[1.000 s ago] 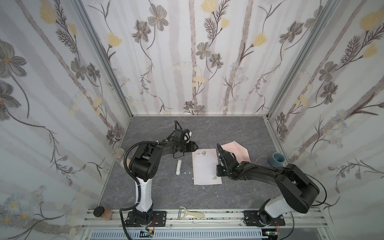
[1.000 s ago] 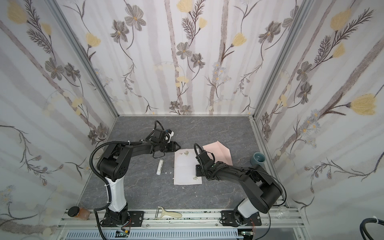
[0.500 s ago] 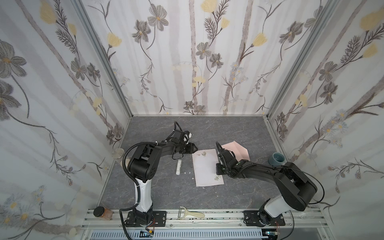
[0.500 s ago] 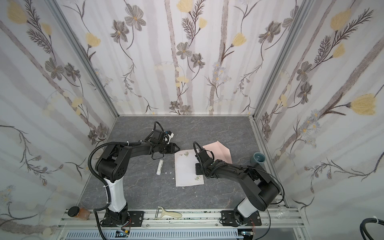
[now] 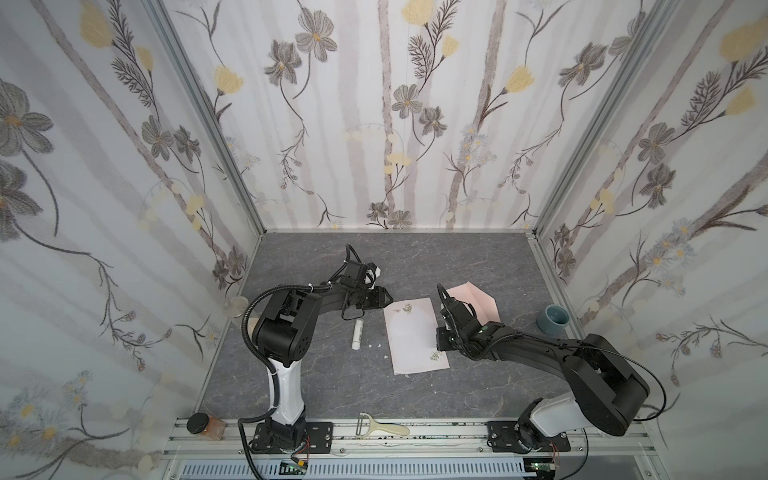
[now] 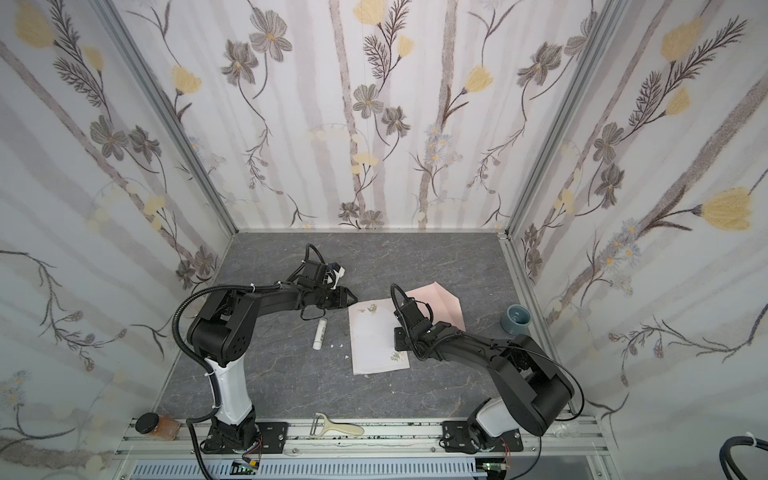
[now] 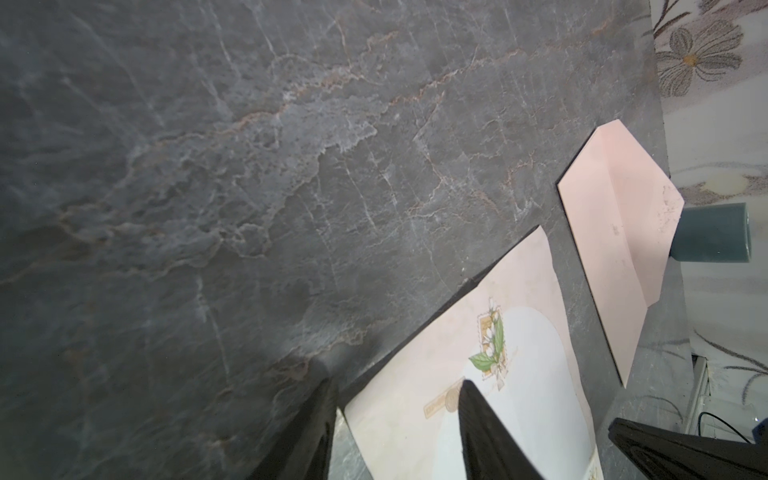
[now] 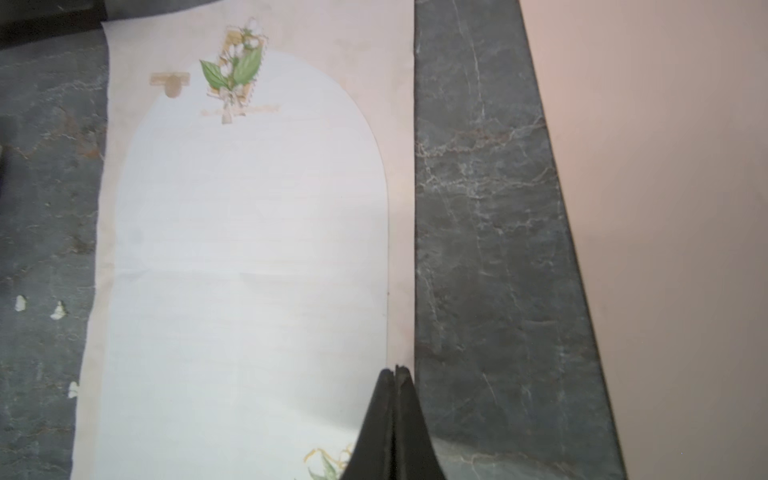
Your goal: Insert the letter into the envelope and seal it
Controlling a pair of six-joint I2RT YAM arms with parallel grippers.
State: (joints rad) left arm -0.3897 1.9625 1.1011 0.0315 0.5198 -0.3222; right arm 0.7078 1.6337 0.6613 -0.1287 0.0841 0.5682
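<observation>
The letter (image 5: 411, 336) has turned slightly, its near end shifted rightward.

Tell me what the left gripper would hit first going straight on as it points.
The letter, most likely: the left gripper has the sheet's corner between its open fingers. Past it only table shows; the envelope lies aside. Height over the paper is unclear.

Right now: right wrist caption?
Shut right fingers at edge of white floral paper sheet; pale pink paper envelope apart.
</observation>
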